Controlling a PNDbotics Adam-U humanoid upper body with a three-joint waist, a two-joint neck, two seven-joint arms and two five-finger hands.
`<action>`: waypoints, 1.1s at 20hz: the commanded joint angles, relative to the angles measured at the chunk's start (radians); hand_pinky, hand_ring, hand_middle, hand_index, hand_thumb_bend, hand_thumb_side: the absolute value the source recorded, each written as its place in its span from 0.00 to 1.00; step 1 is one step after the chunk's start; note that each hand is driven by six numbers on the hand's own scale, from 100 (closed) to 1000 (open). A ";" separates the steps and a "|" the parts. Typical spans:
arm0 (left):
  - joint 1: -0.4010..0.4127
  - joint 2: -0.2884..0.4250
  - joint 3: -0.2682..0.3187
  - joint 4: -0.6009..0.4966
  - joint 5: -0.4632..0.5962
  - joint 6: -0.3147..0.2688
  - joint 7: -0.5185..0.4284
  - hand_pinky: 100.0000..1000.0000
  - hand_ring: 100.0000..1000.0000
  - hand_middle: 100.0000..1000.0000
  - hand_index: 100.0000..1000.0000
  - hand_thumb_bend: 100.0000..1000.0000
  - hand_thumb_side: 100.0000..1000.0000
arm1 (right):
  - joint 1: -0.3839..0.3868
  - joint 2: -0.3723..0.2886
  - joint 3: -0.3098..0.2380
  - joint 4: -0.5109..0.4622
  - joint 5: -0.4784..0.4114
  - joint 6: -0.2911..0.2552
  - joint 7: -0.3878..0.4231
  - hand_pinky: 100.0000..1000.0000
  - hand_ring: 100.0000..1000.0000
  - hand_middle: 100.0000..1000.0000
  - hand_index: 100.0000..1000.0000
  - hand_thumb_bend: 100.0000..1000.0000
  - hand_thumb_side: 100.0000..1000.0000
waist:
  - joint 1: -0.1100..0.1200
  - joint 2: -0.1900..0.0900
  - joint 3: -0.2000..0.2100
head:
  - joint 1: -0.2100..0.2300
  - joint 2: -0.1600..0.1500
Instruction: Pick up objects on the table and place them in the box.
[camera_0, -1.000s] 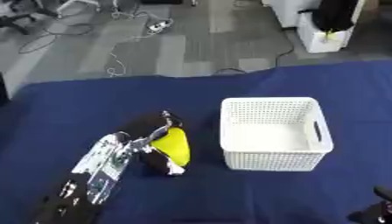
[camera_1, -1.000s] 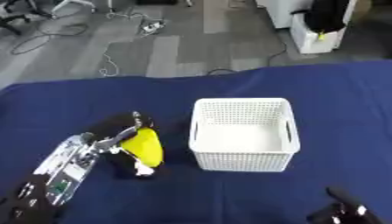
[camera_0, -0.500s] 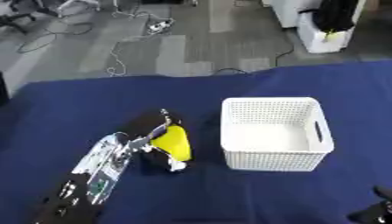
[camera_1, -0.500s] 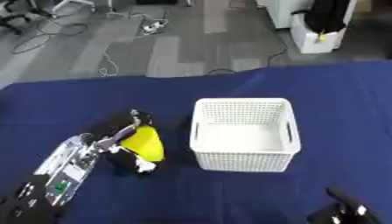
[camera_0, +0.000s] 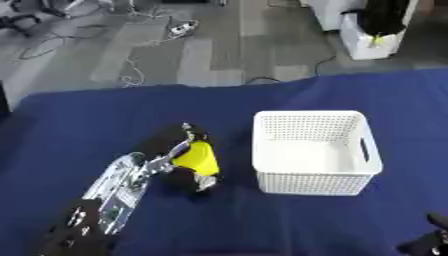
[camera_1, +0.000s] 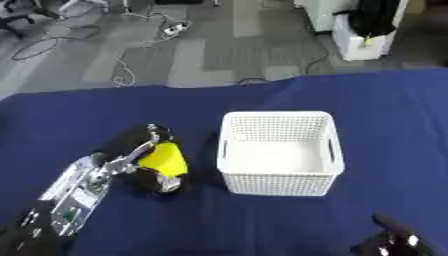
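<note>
A yellow object (camera_0: 198, 157) is held in my left hand (camera_0: 179, 159), whose black fingers are curled round it, just left of the white perforated box (camera_0: 315, 152) on the blue table. The silver and black left forearm (camera_0: 114, 192) runs in from the lower left. Nothing shows inside the box. Only dark fingertips of my right hand (camera_1: 389, 241) show at the lower right corner, well clear of the box.
The blue tablecloth (camera_0: 105, 115) covers the whole work area, its far edge meeting a grey floor with cables and a power strip (camera_0: 182, 29). A white bin (camera_0: 372, 37) stands beyond the table at the upper right.
The left hand with the yellow object has lifted slightly and edged up toward the box's side. The right hand stays at the lower right corner.
</note>
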 joint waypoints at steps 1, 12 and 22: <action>-0.005 0.009 0.005 -0.010 0.033 0.001 0.039 0.00 0.00 0.00 0.11 0.23 0.50 | -0.004 0.000 -0.002 -0.017 -0.002 -0.003 0.005 0.70 0.45 0.56 0.94 0.79 0.69 | -0.005 -0.013 0.001 | 0.010 -0.011; -0.020 -0.003 0.006 -0.028 0.086 0.003 0.077 0.00 0.00 0.00 0.10 0.22 0.46 | -0.004 -0.003 -0.003 -0.017 -0.005 -0.001 0.005 0.70 0.45 0.56 0.94 0.79 0.69 | -0.004 -0.015 0.001 | 0.009 -0.012; -0.109 0.006 0.018 -0.153 0.145 0.053 0.064 0.00 0.00 0.00 0.10 0.21 0.50 | 0.002 -0.020 -0.001 -0.017 -0.022 0.005 0.002 0.70 0.45 0.56 0.94 0.79 0.70 | 0.001 -0.029 0.008 | 0.008 -0.028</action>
